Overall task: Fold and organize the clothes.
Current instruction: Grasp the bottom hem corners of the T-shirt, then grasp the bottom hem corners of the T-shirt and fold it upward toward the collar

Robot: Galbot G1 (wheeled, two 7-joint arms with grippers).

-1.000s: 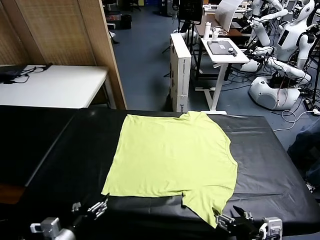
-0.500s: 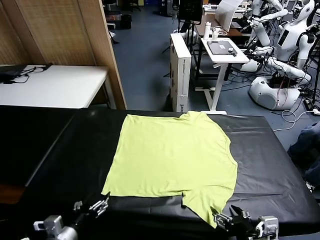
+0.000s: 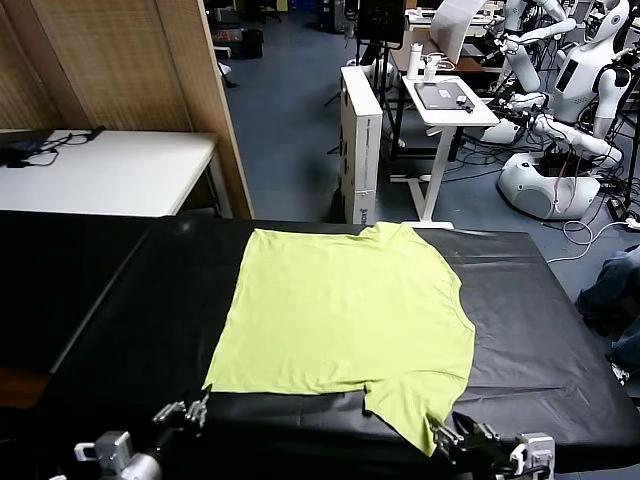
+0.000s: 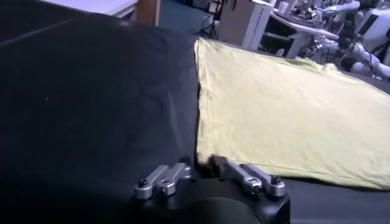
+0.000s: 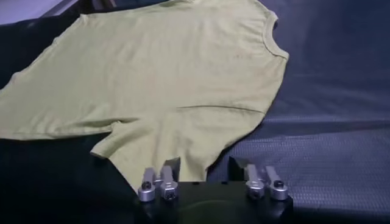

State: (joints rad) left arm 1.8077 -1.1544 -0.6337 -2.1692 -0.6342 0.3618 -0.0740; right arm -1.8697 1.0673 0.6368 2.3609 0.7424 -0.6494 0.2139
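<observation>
Lime T-shirt (image 3: pixel 345 320) lies flat on the black counter (image 3: pixel 120 330), long axis running left to right across the robot's front: hem edge on the robot's left, ribbed neck on the right, one sleeve pointing away from the robot and the other toward it.

Left end effector (image 3: pixel 185 412) sits at the near edge of the counter, right at the near-left hem corner. In the left wrist view the left end effector (image 4: pixel 204 172) has its jaws about half open with the corner of the shirt (image 4: pixel 286 109) right at the tips. Whether cloth is actually between them cannot be told; the pinch point is hidden.

Right end effector (image 3: pixel 462 440) sits at the tip of the near sleeve. In the right wrist view the right end effector (image 5: pixel 204 171) shows a wide gap between the finger tips, with the sleeve of the shirt (image 5: pixel 164 85) reaching down into it. Reads as closing on the sleeve edge; a firm hold is not confirmed.

Judgement: both arms are equally near their own corners. The whole garment lies ahead of both, away from the robot, so a fold would carry the near edge forward over the body toward the far edge.
</observation>
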